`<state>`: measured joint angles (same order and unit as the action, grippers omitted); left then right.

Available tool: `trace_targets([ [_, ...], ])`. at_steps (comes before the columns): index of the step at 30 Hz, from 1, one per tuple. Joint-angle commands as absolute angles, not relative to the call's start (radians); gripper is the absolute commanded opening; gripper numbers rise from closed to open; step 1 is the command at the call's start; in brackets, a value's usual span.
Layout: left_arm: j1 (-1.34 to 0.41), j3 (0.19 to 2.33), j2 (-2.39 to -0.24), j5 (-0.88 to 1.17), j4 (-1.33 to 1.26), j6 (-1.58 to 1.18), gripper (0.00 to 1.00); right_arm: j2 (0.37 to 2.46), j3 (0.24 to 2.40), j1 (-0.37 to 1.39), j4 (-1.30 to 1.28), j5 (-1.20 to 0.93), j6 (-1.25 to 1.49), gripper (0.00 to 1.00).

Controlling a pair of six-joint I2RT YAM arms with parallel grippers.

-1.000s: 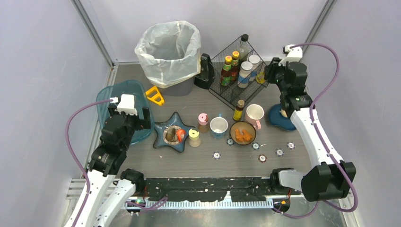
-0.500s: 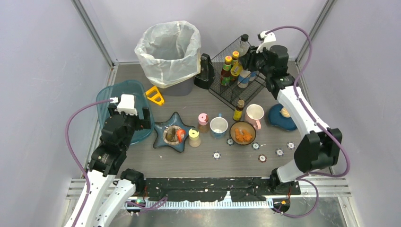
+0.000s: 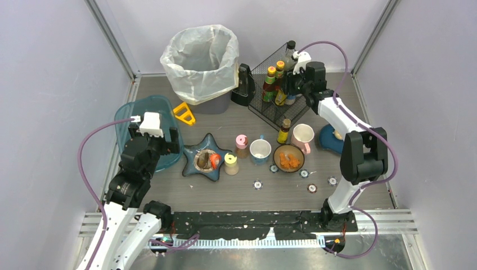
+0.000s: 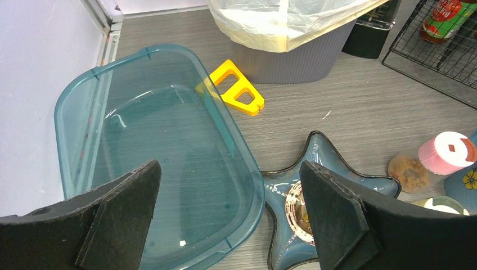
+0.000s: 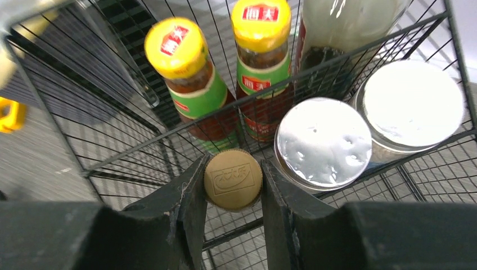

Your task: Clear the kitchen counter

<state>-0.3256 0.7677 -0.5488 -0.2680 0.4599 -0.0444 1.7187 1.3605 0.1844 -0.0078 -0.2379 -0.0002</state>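
- Top view: the kitchen counter reaches to the lilac walls on three sides, with metal rails in the far corners.
- Most bare planks show along the near edge, where only some small round chips lie.
- The left gripper hangs over the near right part of the teal tub, close to the left wall.
- The right gripper is inside the wire rack at the far right, above the counter and not touching it.
- Left wrist view: the fingers stand wide apart with nothing between them. Below are the tub's rim and the star dish, which touch each other. Grey planks lie beyond.
- Right wrist view: the two fingers press on a gold-capped bottle from both sides.
- Two yellow-capped bottles and two white-lidded jars stand very near it, and wires cross all around, so the room is tight.
- The counter shows through the wires at the left and below.
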Motion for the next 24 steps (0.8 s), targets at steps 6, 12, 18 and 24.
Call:
trace_targets([
  [6, -0.328, 0.763, -0.550, -0.267, 0.401, -0.037, 0.95, 1.761, 1.324, 0.204, 0.171, -0.117, -0.124, 0.06],
  [12, -0.328, 0.762, -0.551, -0.265, 0.399, -0.038, 0.95, 1.765, 1.302, 0.204, 0.165, -0.101, -0.119, 0.19],
  [18, -0.328, 0.763, -0.552, -0.260, 0.399, -0.037, 0.95, 1.698, 1.276, 0.206, 0.136, -0.134, -0.080, 0.54],
  [24, -0.328, 0.763, -0.549, -0.258, 0.400, -0.039, 0.95, 1.577, 1.271, 0.207, 0.064, -0.130, -0.023, 0.71],
])
